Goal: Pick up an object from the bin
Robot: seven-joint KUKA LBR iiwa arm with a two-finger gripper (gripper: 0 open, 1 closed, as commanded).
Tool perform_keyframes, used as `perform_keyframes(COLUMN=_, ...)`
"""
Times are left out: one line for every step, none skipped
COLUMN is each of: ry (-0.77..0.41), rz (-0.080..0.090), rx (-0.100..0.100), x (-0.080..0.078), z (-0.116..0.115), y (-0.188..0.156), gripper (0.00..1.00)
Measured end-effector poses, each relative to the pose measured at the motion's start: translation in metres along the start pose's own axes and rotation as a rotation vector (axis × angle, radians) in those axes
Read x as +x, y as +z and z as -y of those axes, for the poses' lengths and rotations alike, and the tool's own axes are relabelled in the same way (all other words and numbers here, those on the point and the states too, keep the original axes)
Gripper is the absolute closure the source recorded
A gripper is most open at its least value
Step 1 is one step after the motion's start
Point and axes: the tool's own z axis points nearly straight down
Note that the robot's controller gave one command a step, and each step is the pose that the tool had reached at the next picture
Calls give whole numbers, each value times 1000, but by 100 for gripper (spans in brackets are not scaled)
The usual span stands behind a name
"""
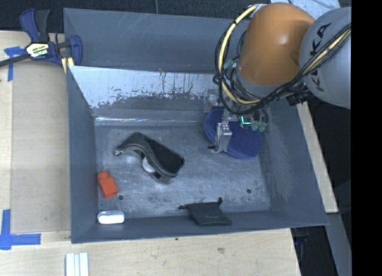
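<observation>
Gripper (222,143) low over a blue round thing (245,143).
The blue thing lies at the right back of the bin (149,36), under the gripper's tip and reaching out to its right; open or closed, I cannot tell.

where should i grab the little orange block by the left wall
Probably across its narrow width, straight down from above: the orange block lies flat on the bin floor, touching nothing else, with bare floor along its right long side only.

Overhead light: the bin (149,83) glares pale along its far wall, floor dimmer; a soft highlight sits on the arm's orange cover (271,42).
</observation>
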Motion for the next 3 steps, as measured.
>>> perform_keyframes(ry=111, rz=1, rx=2, x=-10, z=72, y=88, gripper=0)
perform_keyframes(ry=72, rz=-1, rx=-2, x=-32, z=83, y=135, gripper=0)
perform_keyframes(ry=73, rz=17, rx=-1, x=-36, z=83, y=128, gripper=100)
